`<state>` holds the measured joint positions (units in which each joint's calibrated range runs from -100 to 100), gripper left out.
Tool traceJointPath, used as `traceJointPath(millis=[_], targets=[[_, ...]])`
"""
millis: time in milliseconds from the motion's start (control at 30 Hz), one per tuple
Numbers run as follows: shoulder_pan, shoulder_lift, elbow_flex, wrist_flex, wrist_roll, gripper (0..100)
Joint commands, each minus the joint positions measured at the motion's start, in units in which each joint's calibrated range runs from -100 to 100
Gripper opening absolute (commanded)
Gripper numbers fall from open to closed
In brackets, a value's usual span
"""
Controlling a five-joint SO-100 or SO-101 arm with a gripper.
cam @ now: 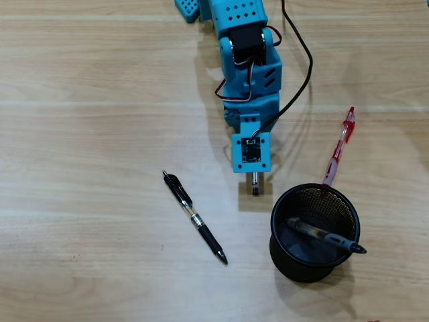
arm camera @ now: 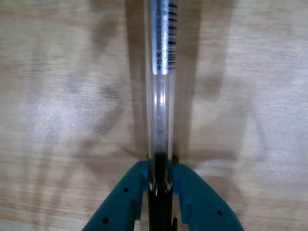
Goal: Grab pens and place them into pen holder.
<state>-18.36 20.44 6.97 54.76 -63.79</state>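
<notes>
Pinching a clear-barrelled pen (arm camera: 161,96) near its dark end, the fingers (arm camera: 160,180) hold it just left of the pen holder (cam: 281,249) in the overhead view (one pen already inside), so transport comes next: shift over the rim, then release.

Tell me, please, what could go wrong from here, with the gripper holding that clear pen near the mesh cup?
1. The gripper pinches the clear pen near its dark end, so most of the barrel sticks out; it could pivot or slip during the move.
2. The pen holder already has a pen lying slanted across its rim; a new pen might strike it and bounce out.
3. The red pen lies close behind the holder, so a nudged cup could push it.
</notes>
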Motion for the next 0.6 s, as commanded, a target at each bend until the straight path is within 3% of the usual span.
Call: traceJointPath(millis=[0,267,567], targets=[[0.8,-1.2,-5.0,0.1,0.1,2],[1.3,-8.3,-12.5,0.4,0.3,2],[1.3,-10.9,-28.9,7.5,2.7,2]])
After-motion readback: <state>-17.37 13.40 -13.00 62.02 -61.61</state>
